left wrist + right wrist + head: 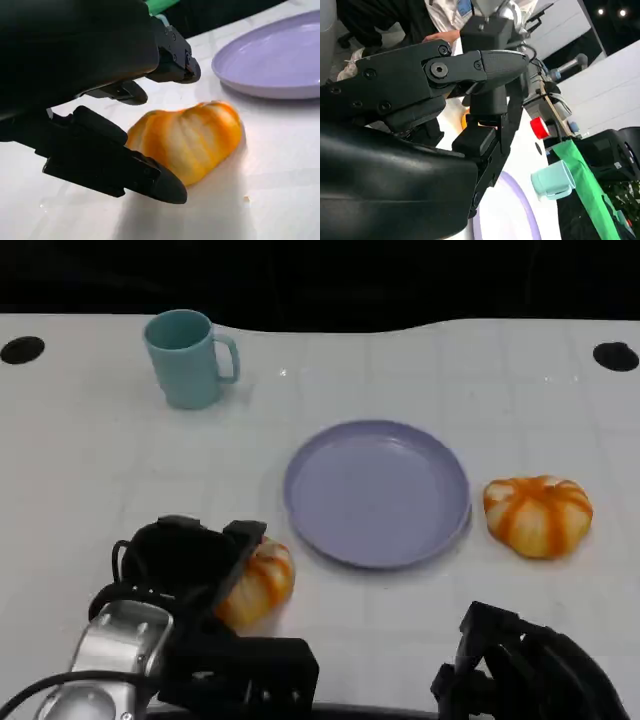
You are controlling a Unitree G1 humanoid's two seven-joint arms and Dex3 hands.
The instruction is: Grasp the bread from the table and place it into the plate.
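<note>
Two orange-and-white striped breads lie on the white table. One bread (262,585) (190,140) sits just left of the purple plate (377,492) (280,60), on the table. My left hand (190,565) (90,55) is close at its left, with fingers (172,60) spread above and below its near end without closing on it. The other bread (537,515) rests to the right of the plate. My right hand (520,665) (420,115) is raised above the table's front right, its fingers apart and holding nothing.
A teal mug (190,358) (552,180) stands at the back left. Black round holes (22,349) mark the table's far corners. In the right wrist view a person (445,20) sits beyond the table, near a red object (539,127).
</note>
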